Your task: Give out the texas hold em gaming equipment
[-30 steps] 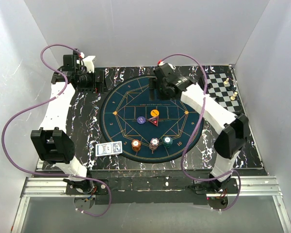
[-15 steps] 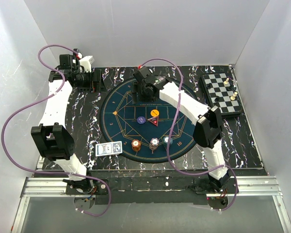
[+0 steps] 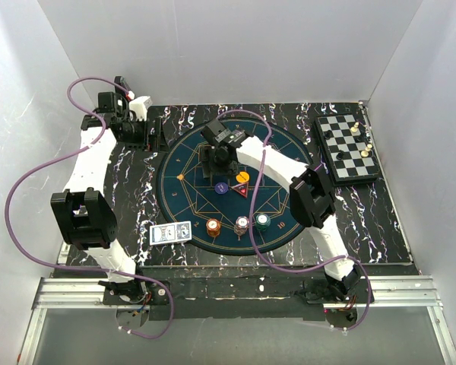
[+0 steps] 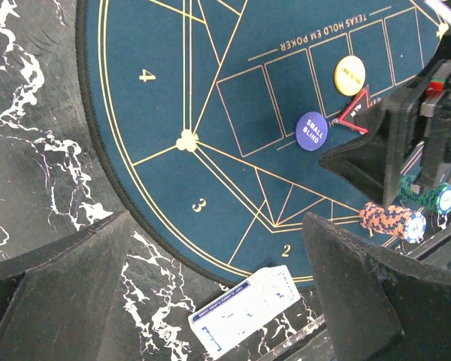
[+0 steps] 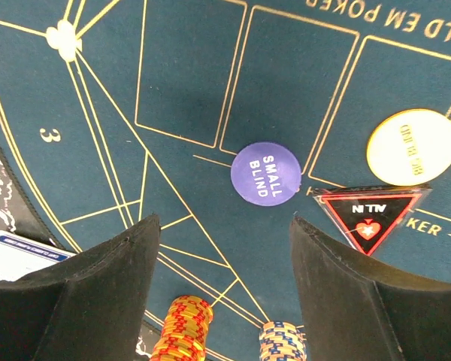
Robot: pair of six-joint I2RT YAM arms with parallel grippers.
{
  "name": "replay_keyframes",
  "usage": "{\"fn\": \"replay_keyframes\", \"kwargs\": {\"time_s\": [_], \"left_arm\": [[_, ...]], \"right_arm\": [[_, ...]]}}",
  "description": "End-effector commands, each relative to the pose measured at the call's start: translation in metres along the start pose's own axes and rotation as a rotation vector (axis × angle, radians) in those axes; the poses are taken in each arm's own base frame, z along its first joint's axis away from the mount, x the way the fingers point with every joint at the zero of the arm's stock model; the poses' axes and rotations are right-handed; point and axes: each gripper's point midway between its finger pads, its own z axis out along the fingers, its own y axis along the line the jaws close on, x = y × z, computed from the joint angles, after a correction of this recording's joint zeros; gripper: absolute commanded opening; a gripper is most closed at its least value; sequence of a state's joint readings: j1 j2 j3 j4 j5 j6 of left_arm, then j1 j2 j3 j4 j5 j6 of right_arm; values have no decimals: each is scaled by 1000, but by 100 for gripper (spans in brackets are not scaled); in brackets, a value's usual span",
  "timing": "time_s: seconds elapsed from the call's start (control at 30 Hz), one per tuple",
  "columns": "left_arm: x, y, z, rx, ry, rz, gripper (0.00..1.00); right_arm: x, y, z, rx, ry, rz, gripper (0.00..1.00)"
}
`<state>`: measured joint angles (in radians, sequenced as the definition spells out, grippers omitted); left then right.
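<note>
1. The left gripper (image 4: 216, 218) has its jaws spread wide with nothing between them; it hangs over the far-left part of the black marbled table (image 3: 137, 198), just outside the rim of the round dark-blue mat (image 3: 186, 190).
2. The right gripper (image 5: 225, 222) has its jaws apart and holds nothing; it is poised over the middle of the mat, pointing down at the printed card boxes.
3. The purple disc (image 5: 265, 172), lettered SMALL BLIND, lies flat on the mat just ahead of the right gripper's fingers (image 5: 98, 293), untouched.
4. The yellow disc (image 5: 413, 147) lies flat near the purple disc, apart from it; the red-white triangle marker (image 5: 368, 214) sits just beside the yellow disc, on its near side.
5. Three chip stacks stand in a row on the near part of the mat: the orange stack (image 3: 213, 226) at the left, the maroon stack (image 3: 242, 224) in the middle, the teal stack (image 3: 263, 220) at the right.
6. The playing cards (image 3: 171, 233) lie at the mat's near-left rim, white side up; whether they overlap the rim cannot be told.
7. The chessboard (image 3: 348, 146), with small pieces on it, rests at the table's far-right corner, well apart from both grippers.
</note>
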<state>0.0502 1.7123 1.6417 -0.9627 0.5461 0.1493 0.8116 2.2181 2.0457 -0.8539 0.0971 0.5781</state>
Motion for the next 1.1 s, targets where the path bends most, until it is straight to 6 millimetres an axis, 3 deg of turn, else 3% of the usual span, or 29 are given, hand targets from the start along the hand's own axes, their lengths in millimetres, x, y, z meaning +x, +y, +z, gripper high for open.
{"fn": "replay_keyframes", "kwargs": {"time_s": [0.0, 0.37, 0.7, 0.93, 1.07], "left_arm": [[2, -8, -5, 29, -17, 46, 98], [8, -11, -4, 49, -5, 48, 98], [3, -12, -10, 38, -16, 57, 98], [-3, -14, -15, 25, -43, 68, 98], [-3, -12, -17, 10, -47, 68, 98]], "right_arm": [[18, 8, 16, -6, 38, -19, 75], [34, -26, 41, 116, 55, -50, 80], [36, -27, 61, 107, 93, -59, 79], [40, -10, 62, 50, 119, -41, 65], [39, 21, 58, -17, 116, -61, 56]]}}
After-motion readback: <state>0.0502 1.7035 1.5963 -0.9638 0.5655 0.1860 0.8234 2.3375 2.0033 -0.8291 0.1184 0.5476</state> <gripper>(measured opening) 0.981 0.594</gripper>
